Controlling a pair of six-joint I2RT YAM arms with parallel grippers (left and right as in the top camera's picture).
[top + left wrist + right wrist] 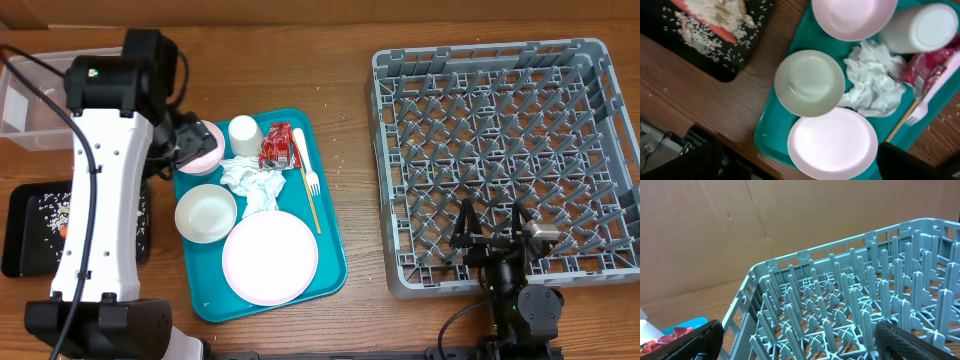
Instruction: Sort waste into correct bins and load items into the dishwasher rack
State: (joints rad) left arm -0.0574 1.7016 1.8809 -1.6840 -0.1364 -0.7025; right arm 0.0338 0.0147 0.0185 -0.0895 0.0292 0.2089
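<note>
Crumpled napkins (252, 183), red wrapper (277, 147) lie on teal tray (332, 262) mid-desk, among plate (270, 258), two bowls (206, 212), cup (244, 133), fork (311, 188). Rice scraps (720, 7), carrot (720, 32) in black tray (25, 235), far left. Rack (505, 160) at right. Left pincer (800, 147) released, empty, above teal tray. Right pincer (490, 230) released, empty, over rack's near edge.

A robotics lab bench, by the look — wooden table (350, 150), plain cardboard wall (715, 230) behind it.

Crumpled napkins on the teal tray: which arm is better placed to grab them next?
Left. The left gripper hangs open above the tray near the napkins; the right gripper sits over the rack.
</note>
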